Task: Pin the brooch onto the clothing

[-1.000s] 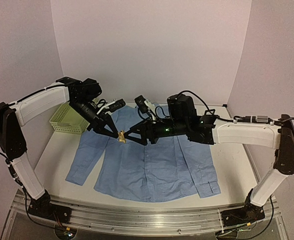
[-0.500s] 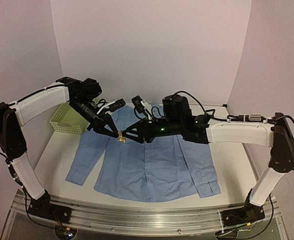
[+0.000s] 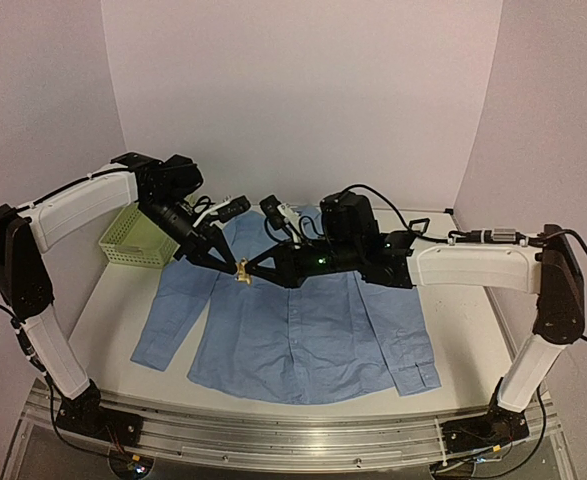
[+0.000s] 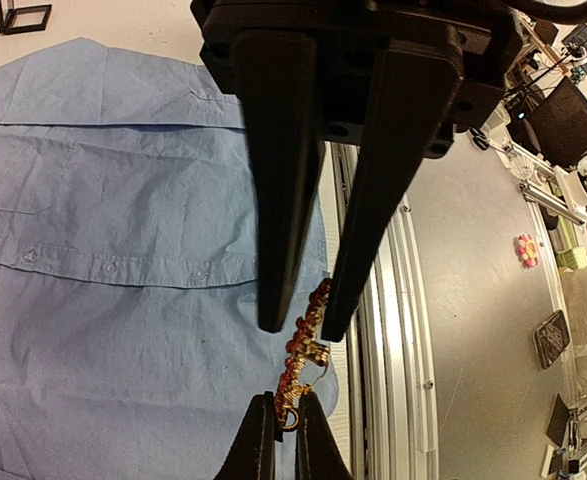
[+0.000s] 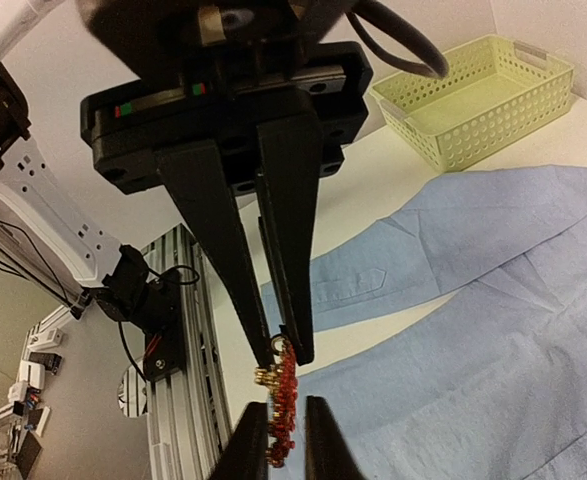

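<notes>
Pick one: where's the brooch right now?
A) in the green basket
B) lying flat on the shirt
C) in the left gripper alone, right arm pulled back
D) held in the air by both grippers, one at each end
D: in the left wrist view the left gripper pinches one end of the brooch and the right gripper closes on the other, clear of the shirt.
</notes>
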### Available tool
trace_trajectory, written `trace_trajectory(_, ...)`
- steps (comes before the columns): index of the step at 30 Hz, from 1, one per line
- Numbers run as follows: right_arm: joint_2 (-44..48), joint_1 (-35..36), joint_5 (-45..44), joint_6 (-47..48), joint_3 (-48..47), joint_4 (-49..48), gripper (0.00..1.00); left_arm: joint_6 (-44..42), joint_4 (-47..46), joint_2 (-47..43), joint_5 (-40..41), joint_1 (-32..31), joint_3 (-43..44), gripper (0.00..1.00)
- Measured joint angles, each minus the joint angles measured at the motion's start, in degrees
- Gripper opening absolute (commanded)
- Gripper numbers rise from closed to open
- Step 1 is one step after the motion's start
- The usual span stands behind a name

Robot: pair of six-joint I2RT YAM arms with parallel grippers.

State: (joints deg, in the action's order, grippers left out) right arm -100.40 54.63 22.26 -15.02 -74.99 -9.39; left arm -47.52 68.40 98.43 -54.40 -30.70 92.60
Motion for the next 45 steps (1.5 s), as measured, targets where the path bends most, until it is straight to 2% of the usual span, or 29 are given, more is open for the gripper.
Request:
trace_trajectory(2, -0.02, 0.02, 0.05, -0.11, -0.24, 0.08, 0.00, 0.05, -0.01, 0.00, 0.03, 0.00, 0.02, 0.00)
trace_trajectory(3, 0.00, 0.04, -0.08, -0.22, -0.30, 0.21, 0.00, 0.14, 0.06, 0.00, -0.01, 0.04, 0.04, 0.09)
trace_trajectory(5, 0.00, 0.02, -0.30, -0.33, -0.40, 0.41, 0.00, 1.17, -0.17, 0.00, 0.02, 0.07, 0.18, 0.47)
trace_trajectory(7, 0.00, -0.28, -0.79, -0.85, -0.60, 0.49, 0.00, 2.61, -1.39, 0.00, -0.07, 0.24, 0.37, 0.68)
trace_trajectory(10, 0.09, -1.11, -2.23, -2.75, -0.78, 0.04, 0.00, 5.95, -4.90, -0.26, -0.77, 1.42, 0.45, 0.81)
trace_trajectory(13, 0.86, -2.41, -4.95, -5.79, -0.45, -1.80, 0.00, 10.81, -11.17, -1.81, -1.56, 4.32, -0.90, 0.87)
trace_trajectory(16, 3.91, -3.57, -8.57, -9.89, 1.70, -7.81, 0.00, 17.14, -21.02, -6.99, -2.28, 7.82, -6.32, 0.87)
trace_trajectory(20, 7.30, -3.79, -12.92, -13.90, 3.03, -20.30, 0.00, 28.85, -38.53, -15.77, -5.45, 9.37, -15.74, 0.72)
trace_trajectory(22, 8.05, -3.17, -14.48, -14.84, 3.26, -27.53, 0.00, 38.11, -50.41, -19.29, -7.48, 8.91, -20.48, 0.70)
trace_trajectory(25, 8.02, -1.81, -15.80, -15.12, 3.28, -37.14, 0.00, 52.20, -68.62, -21.61, -8.52, 8.01, -25.69, 0.71)
trace_trajectory(30, 5.90, 0.13, -16.60, -15.02, 3.28, -48.53, 0.00, 67.94, -86.77, -19.63, -6.56, 4.94, -26.43, 0.75)
trace_trajectory(37, 3.14, 1.12, -17.34, -14.43, 3.28, -54.08, 0.00, 76.58, -101.04, -18.60, -3.84, -0.91, -26.43, 0.56)
trace_trajectory(45, 2.94, 1.73, -18.11, -13.27, 3.28, -56.17, 0.00, 79.67, -106.28, -16.68, -1.92, -2.37, -26.31, 0.53)
